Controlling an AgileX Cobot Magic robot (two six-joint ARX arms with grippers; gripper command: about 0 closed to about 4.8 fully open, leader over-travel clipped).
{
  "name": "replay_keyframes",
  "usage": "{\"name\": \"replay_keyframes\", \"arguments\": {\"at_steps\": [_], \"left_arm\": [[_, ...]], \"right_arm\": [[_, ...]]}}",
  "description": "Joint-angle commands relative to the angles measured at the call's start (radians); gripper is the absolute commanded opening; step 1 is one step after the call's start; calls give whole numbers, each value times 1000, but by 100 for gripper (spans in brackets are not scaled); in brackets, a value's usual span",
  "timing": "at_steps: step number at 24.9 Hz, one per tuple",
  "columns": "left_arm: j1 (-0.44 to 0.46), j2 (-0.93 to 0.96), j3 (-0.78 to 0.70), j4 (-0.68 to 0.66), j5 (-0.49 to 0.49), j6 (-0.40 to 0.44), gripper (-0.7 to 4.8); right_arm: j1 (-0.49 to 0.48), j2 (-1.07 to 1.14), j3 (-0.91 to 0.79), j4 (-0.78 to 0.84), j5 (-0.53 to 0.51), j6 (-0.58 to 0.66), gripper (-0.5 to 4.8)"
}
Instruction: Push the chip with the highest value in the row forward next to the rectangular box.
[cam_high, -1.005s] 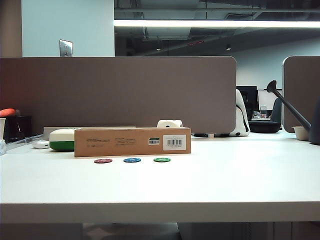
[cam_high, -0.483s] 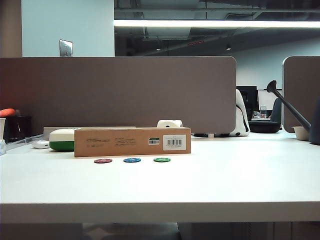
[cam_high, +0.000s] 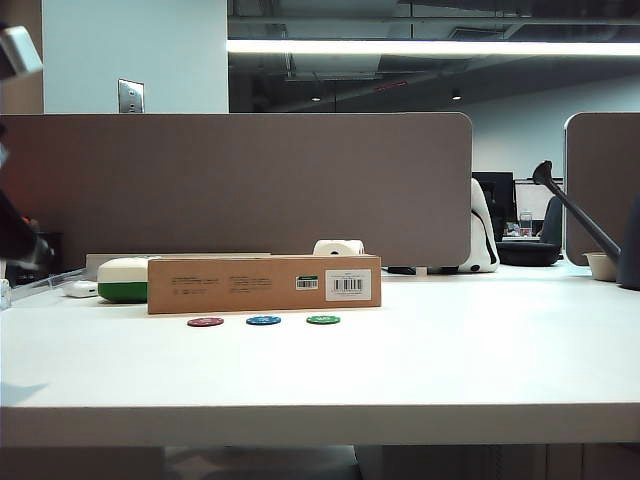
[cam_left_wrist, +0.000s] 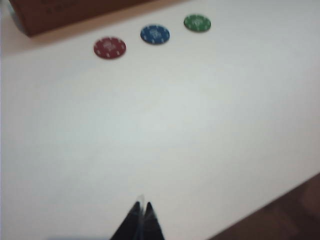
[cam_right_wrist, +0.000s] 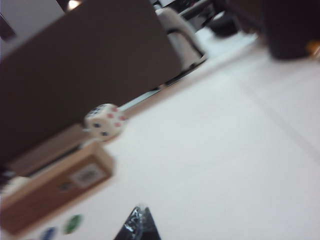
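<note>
The left hand (cam_left_wrist: 141, 215) hangs above the near bare worktop (cam_high: 420, 360), its tips pressed together and holding nothing. The right hand (cam_right_wrist: 138, 220) is up over the worktop too, tips together. Farther back sits the row: a red chip (cam_high: 205, 322), the blue chip (cam_high: 263, 320) in the middle and a green chip (cam_high: 323, 320). Nothing blocks them. Just behind lies the rectangular box (cam_high: 264, 284), close but not touching. A big dice (cam_right_wrist: 104, 121) sits behind the box.

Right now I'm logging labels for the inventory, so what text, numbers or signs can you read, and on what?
Nothing is legible.
Cardboard box: black print, green tag and a barcode label, too small to read.
Blue chip, red chip, green chip: pale centre marks, blurred.
Die: coloured pips only.
</note>
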Motion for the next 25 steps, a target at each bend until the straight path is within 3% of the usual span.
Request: {"name": "replay_keyframes", "arguments": {"at_steps": [1,4,6,10,11,12,15,16,18,25], "left_arm": [[3,47,10,3,-3,1,-5],[3,72,58,-42,-3,1,-5],[3,91,98,-40,-2,1,-5],[3,119,164,-39,-2,1,-5],[3,138,185,-41,-3,1,-5],[3,143,193,-42,-3,1,-5],[3,154,227,-38,-3,1,-5],[3,154,231,-38,-2,1,-5],[3,154,241,-41,-2,1,-5],[3,154,263,-40,-3,1,-5]], "right_arm": [[0,-3,-5,16,-95,140,-5],[0,-3,-4,37,-105,188,-5],[0,-3,-4,109,-177,264,-5],[5,-3,-2,285,-277,276,1],[6,-3,-2,344,-315,276,45],[6,-3,-2,359,-325,277,57],[9,15,33,329,-514,307,88],[14,25,48,292,-520,314,71],[31,51,79,165,-502,302,-12],[163,321,178,129,-451,135,-10]]}}
